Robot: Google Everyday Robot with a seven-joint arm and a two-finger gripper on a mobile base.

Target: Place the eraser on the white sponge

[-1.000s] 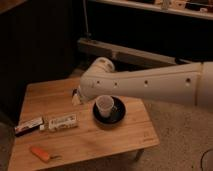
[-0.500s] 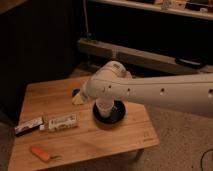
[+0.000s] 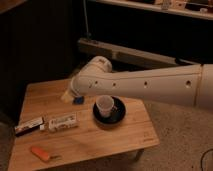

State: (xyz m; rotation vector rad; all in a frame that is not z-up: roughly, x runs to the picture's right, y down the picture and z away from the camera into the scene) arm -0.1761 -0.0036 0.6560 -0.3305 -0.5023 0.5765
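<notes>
The eraser (image 3: 29,125), a flat dark bar with a white face, lies at the left edge of the wooden table (image 3: 125,137). A small dark blue block sits on the table just left of the black plate. My gripper (image 3: 67,96) is at the end of the big white arm (image 3: 145,85), high over the table and just left of the block in the picture, well away from the eraser. The arm hides part of the block.
A black plate (image 3: 116,116) holds a white cup (image 3: 104,106) at the table's middle. A white labelled pack (image 3: 62,121) lies next to the eraser. An orange stick-like item (image 3: 41,153) lies near the front left corner. Dark shelving stands behind.
The arm's wrist bulge swung a little right, then back left. The gripper end has stayed by the dark blue block in the picture, shifting slightly left. The objects on the table have not moved.
</notes>
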